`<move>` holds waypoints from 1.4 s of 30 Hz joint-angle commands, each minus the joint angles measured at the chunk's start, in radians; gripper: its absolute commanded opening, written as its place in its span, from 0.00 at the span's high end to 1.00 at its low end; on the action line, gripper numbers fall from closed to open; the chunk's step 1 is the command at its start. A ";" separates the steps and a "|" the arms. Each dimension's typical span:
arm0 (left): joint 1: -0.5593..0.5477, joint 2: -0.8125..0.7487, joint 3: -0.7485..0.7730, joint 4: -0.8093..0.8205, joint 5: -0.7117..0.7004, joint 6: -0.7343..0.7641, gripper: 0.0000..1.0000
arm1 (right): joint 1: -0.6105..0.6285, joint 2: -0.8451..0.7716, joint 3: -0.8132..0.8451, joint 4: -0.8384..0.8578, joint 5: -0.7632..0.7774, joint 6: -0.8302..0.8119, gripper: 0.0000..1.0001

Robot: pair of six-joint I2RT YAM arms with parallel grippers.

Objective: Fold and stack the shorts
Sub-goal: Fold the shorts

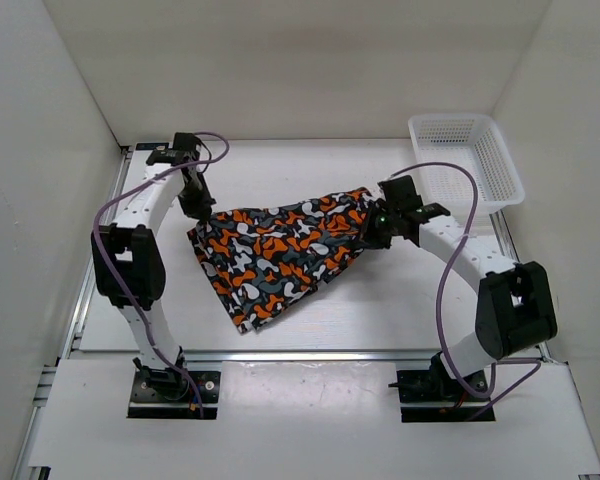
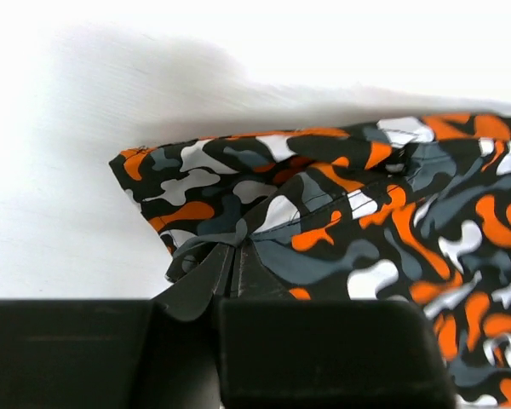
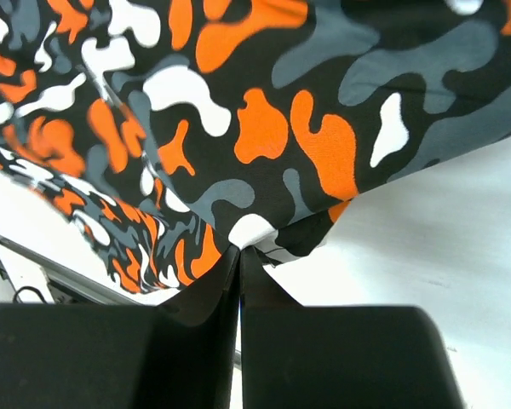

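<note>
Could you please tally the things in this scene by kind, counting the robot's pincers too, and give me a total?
camouflage shorts: 1
white mesh basket: 1
pincers: 2, the left pincer and the right pincer, each shut on an edge of the shorts
Total: 4
</note>
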 commanded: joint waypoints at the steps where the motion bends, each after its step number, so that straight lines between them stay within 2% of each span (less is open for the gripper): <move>1: 0.058 0.042 0.040 0.001 0.014 0.004 0.90 | 0.019 0.052 0.083 -0.017 0.004 -0.026 1.00; 4: 0.089 0.121 0.066 0.001 0.023 0.004 0.90 | 0.030 0.140 0.136 -0.017 -0.009 -0.047 1.00; 5: 0.089 0.141 0.085 0.001 0.035 0.004 0.90 | 0.039 0.193 0.155 -0.017 -0.055 -0.063 0.96; 6: 0.101 0.160 0.094 0.001 0.036 0.004 0.90 | 0.039 0.220 0.173 -0.017 -0.077 -0.072 0.87; 8: 0.110 0.209 0.135 0.001 0.045 0.004 0.75 | 0.063 0.272 0.216 -0.056 -0.095 -0.104 0.67; 9: 0.110 0.221 0.152 -0.034 0.045 0.004 0.68 | 0.073 0.272 0.225 -0.068 -0.095 -0.113 0.51; 11: 0.110 0.221 0.166 -0.048 0.036 0.004 0.55 | 0.083 0.272 0.225 -0.088 -0.042 -0.123 0.43; 12: 0.110 0.197 0.166 -0.060 0.026 0.013 0.28 | 0.084 0.254 0.216 -0.088 -0.028 -0.123 0.38; 13: 0.110 0.174 0.166 -0.060 0.001 0.013 0.15 | 0.084 0.225 0.216 -0.099 -0.013 -0.132 0.38; 15: 0.110 0.088 0.137 -0.085 -0.032 0.001 0.03 | 0.084 0.195 0.205 -0.121 0.032 -0.141 0.36; 16: 0.110 0.051 0.120 -0.085 -0.053 -0.008 0.02 | 0.084 0.166 0.205 -0.131 0.047 -0.141 0.36; 19: 0.110 -0.128 -0.027 -0.074 -0.006 -0.037 0.04 | 0.084 0.101 0.180 -0.146 0.095 -0.141 0.36; 22: 0.063 -0.300 -0.251 -0.016 0.069 -0.079 0.27 | 0.084 0.053 0.133 -0.146 0.130 -0.130 0.36; 23: 0.051 -0.334 -0.309 0.001 0.142 -0.091 0.38 | 0.073 0.053 0.115 -0.146 0.130 -0.118 0.36; 24: 0.019 -0.393 -0.366 0.019 0.173 -0.105 0.41 | 0.073 0.044 0.115 -0.146 0.130 -0.118 0.36; 26: -0.034 -0.443 -0.521 0.079 0.242 -0.168 0.41 | 0.061 0.034 0.100 -0.146 0.130 -0.109 0.36; 28: -0.155 -0.473 -0.607 0.107 0.252 -0.238 0.30 | 0.048 0.024 0.086 -0.146 0.130 -0.109 0.36; 30: -0.239 -0.474 -0.635 0.130 0.226 -0.280 0.25 | 0.036 0.013 0.077 -0.146 0.130 -0.109 0.36; 31: -0.315 -0.457 -0.635 0.130 0.206 -0.300 0.23 | 0.036 0.013 0.077 -0.146 0.130 -0.109 0.36; 34: -0.403 -0.402 -0.645 0.130 0.142 -0.358 0.30 | 0.025 -0.009 0.067 -0.155 0.130 -0.109 0.36; 38: -0.439 -0.351 -0.636 0.139 0.077 -0.370 0.38 | 0.025 -0.030 0.057 -0.165 0.130 -0.109 0.36; 39: -0.439 -0.340 -0.636 0.139 0.065 -0.370 0.43 | 0.025 -0.039 0.057 -0.165 0.139 -0.109 0.36; 42: -0.451 -0.310 -0.648 0.139 0.065 -0.370 0.43 | 0.007 -0.058 0.046 -0.183 0.139 -0.118 0.36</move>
